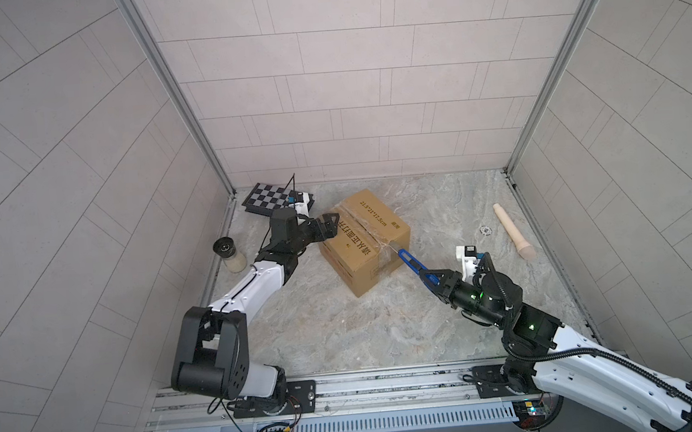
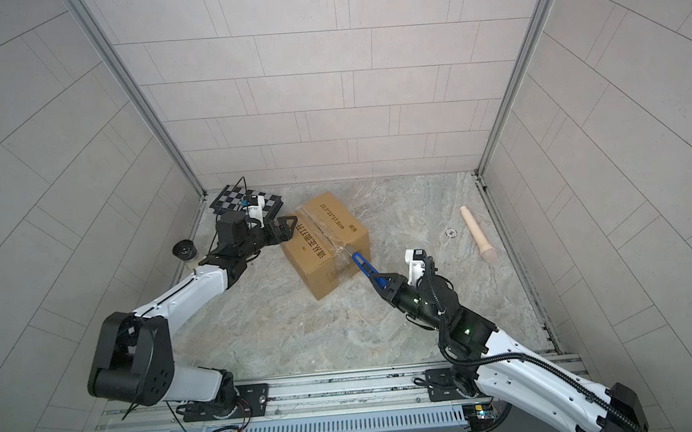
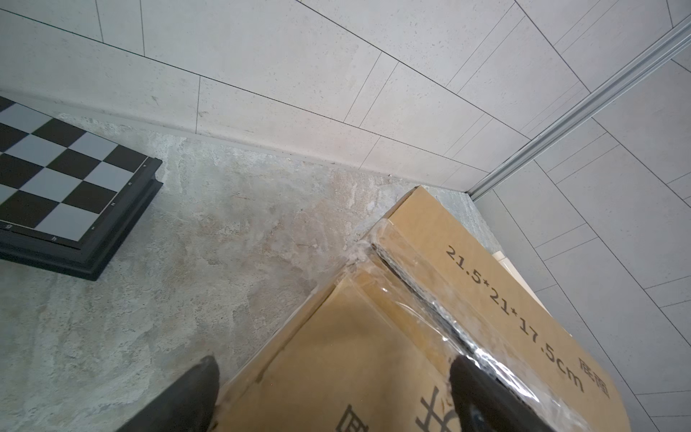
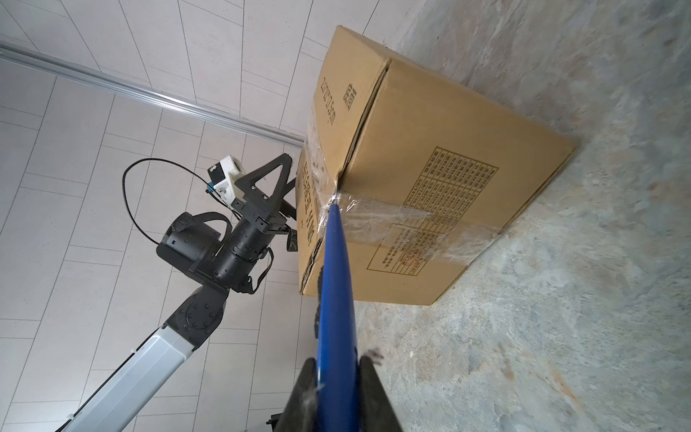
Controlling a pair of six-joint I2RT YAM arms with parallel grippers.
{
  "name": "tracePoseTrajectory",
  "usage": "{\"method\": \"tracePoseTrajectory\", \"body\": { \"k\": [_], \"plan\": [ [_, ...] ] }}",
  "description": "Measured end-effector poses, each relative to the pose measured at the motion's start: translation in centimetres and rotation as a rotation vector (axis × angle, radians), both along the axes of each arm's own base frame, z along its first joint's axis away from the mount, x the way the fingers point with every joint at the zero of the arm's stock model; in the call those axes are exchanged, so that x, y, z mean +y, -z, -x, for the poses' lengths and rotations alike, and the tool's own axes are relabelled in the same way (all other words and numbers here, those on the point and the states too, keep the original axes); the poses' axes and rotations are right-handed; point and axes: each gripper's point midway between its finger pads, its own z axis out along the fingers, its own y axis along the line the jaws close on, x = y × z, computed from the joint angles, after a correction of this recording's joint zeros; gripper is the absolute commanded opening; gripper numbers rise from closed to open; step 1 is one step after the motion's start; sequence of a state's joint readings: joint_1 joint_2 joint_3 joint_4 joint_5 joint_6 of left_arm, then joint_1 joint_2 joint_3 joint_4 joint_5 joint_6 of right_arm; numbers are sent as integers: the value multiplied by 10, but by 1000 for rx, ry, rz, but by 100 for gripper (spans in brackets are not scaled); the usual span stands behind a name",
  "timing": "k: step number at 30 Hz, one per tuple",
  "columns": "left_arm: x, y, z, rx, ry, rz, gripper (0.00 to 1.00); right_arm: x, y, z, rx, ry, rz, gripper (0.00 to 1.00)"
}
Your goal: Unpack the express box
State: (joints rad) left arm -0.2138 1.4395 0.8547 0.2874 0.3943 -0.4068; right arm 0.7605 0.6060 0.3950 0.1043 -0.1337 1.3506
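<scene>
The express box [image 1: 364, 238] [image 2: 325, 243], a brown carton with black print and clear tape along its top seam, stands on the stone floor. My left gripper [image 1: 332, 226] [image 3: 332, 374] is open wide at the box's left top edge. One of its fingers is off the side and the other is near the taped seam [image 3: 430, 299]. My right gripper [image 1: 434, 279] [image 4: 336, 362] is shut on a blue cutter [image 4: 334, 280] [image 2: 364, 263]. The cutter's tip meets the tape at the seam's near end on the box [image 4: 430, 187].
A checkered board case [image 1: 272, 199] lies in the back left corner. A black-lidded jar [image 1: 228, 254] stands by the left wall. A beige wooden pin [image 1: 514, 230] and a small metal ring [image 1: 485, 229] lie at the right. Tiled walls close three sides.
</scene>
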Motion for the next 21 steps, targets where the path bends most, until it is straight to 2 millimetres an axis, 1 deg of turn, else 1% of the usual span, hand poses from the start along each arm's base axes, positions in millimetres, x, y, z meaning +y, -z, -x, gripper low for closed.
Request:
{"method": "tracePoseTrajectory", "body": {
  "k": [7, 15, 21],
  "plan": [
    [-9, 2, 4, 13, 24, 6, 99, -8, -12, 7, -11, -22, -45, 0],
    [-10, 1, 4, 14, 23, 23, 99, -3, -2, 15, 37, -80, -23, 0],
    [-9, -4, 5, -4, 17, 41, 99, 2, 14, 11, 78, -87, 18, 0]
  ]
}}
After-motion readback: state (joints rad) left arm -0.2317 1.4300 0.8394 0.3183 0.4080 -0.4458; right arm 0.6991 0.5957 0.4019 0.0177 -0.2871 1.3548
